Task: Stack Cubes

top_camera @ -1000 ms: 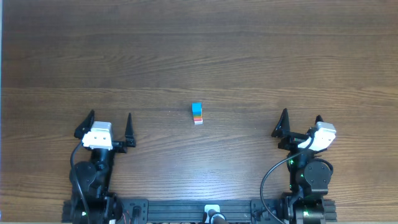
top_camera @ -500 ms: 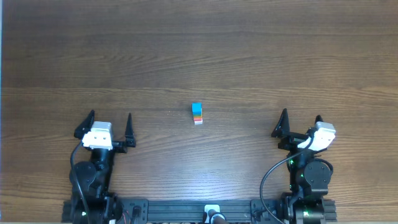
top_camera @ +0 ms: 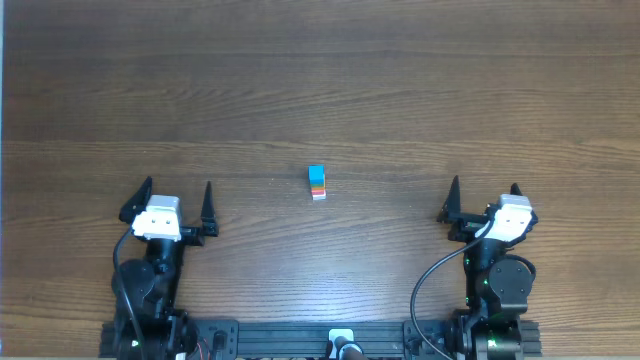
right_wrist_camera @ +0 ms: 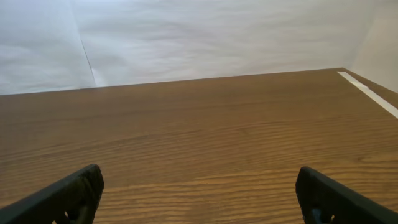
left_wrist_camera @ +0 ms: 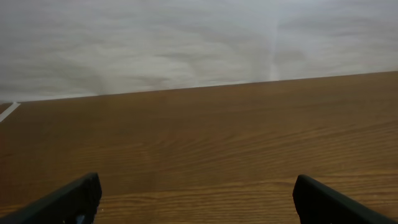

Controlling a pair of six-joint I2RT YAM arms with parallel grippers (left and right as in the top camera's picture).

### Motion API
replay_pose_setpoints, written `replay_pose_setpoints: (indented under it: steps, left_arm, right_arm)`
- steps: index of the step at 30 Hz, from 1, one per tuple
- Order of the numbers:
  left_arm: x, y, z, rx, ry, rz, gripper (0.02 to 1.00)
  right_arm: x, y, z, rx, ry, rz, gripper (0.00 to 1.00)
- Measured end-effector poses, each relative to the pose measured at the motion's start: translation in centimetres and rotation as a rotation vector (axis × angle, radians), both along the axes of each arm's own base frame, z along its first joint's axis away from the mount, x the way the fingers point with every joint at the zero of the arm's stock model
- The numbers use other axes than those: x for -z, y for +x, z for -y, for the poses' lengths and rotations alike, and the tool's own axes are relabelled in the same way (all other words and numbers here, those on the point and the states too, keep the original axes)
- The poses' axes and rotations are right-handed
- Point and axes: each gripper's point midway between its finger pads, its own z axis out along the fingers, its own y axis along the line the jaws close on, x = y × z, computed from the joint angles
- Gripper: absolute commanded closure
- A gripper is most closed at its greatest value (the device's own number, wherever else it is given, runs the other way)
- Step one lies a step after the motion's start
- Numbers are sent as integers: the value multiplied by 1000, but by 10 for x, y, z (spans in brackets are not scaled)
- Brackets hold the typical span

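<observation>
- Right, I see the small stack of coloured cubes (top_camera: pixel 317 183) standing upright near the middle of the brown wooden bench (top_camera: pixel 320 80), blue on top, orange under it, a pale layer at the base.
- My left pincer (top_camera: pixel 177 187) sits at 9 o'clock from the stack, well apart, spread wide and holding nothing.
- My right pincer (top_camera: pixel 485 186) sits at 3 o'clock from it, well apart too, equally wide and holding nothing.
- Both wrist cameras give me wood grain running to a white wall (right_wrist_camera: pixel 217 37).
</observation>
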Motion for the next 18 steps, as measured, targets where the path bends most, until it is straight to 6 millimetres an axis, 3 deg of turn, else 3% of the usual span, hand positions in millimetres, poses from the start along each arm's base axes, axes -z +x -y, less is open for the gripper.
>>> replay_pose_setpoints:
  steps: [18]
  left_arm:
    - [0,0,0,0,0,0,18]
  right_arm:
    - [0,0,0,-1,-21,-3,9]
